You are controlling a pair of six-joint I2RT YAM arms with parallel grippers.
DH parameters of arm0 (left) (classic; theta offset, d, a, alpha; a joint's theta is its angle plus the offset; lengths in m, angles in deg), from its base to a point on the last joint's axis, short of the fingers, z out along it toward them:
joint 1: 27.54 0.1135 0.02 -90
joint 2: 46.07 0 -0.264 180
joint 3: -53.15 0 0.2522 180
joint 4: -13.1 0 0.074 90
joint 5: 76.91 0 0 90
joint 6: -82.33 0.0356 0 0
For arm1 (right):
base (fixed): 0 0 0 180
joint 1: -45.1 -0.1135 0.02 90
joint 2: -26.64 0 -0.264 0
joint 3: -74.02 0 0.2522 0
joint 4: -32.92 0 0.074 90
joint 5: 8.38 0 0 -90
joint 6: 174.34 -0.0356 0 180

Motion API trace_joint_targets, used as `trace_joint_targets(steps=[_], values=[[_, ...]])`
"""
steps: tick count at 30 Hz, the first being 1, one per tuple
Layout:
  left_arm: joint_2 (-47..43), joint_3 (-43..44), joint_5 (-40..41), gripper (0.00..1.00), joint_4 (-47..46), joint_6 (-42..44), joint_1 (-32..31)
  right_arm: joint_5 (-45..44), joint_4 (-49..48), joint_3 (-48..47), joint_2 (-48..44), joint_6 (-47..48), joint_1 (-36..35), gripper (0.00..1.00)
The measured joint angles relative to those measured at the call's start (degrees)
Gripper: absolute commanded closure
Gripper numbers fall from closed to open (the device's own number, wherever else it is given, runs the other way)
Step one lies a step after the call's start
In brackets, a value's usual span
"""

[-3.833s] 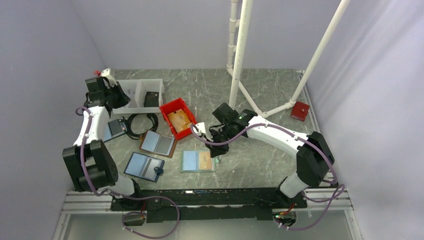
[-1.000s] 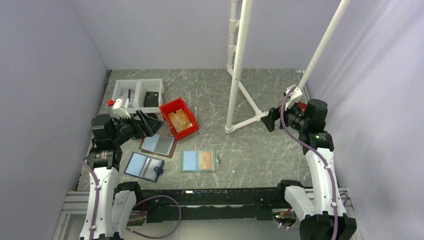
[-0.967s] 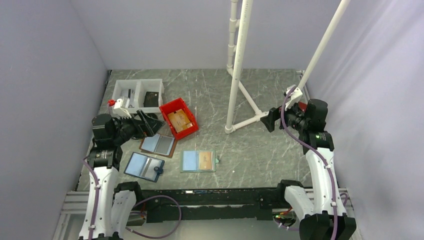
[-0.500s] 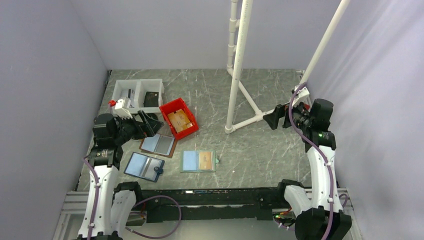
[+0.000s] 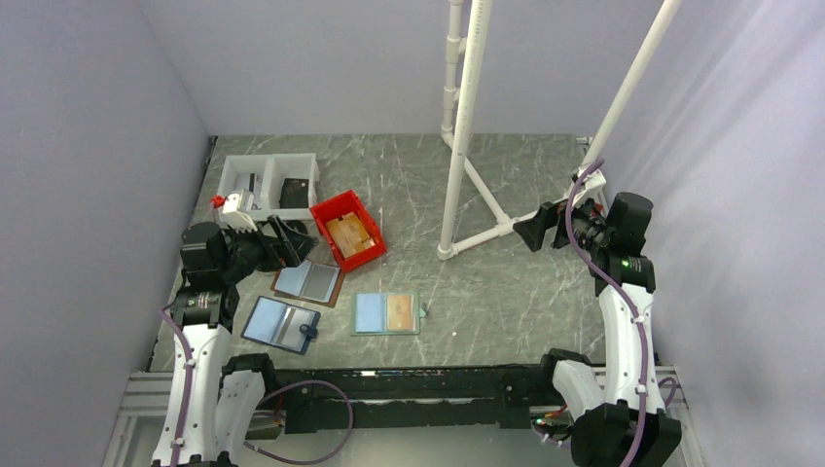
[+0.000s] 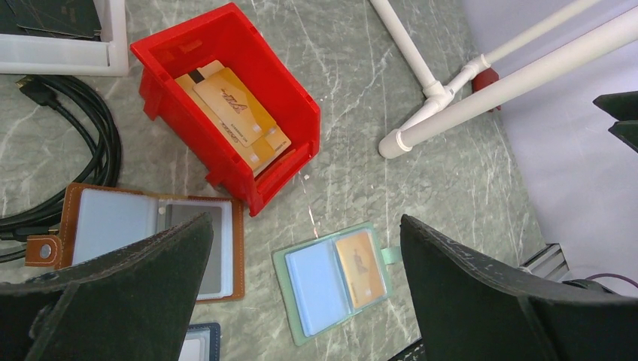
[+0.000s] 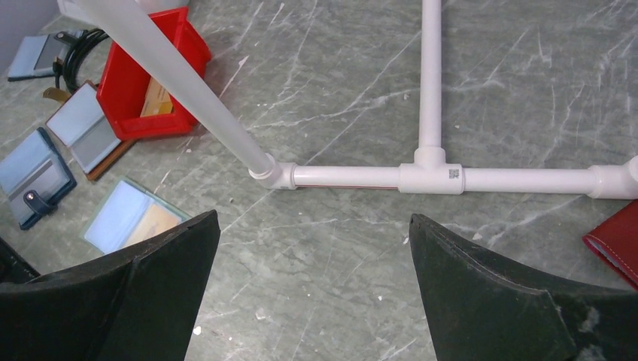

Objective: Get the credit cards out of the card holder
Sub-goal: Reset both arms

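The right gripper [image 5: 533,229] is being held high at the right side, jaws spread wide with nothing gripped. Earlier it was being reached out over the table's middle, beside the red bin [image 5: 332,199]. The left gripper [image 5: 289,243], likewise wide open and empty, is being held near the brown folder [image 5: 307,282], no longer at the white tray [image 5: 269,157]. The card holder [image 5: 386,313] is being left unmoved, lying open at the near middle, with an orange card [image 5: 399,311] in its right panel.

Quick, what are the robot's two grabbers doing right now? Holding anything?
Left gripper: open, holding nothing.
Right gripper: open, holding nothing.
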Motion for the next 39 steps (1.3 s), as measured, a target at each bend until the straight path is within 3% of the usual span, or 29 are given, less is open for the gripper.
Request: trace_joint_targets(steps=[39], values=[[0.24,-0.26,0.0,0.01,0.0,-0.02,-0.09,-0.07,-0.44,0.0,-0.5,-1.09,0.11,0.0]])
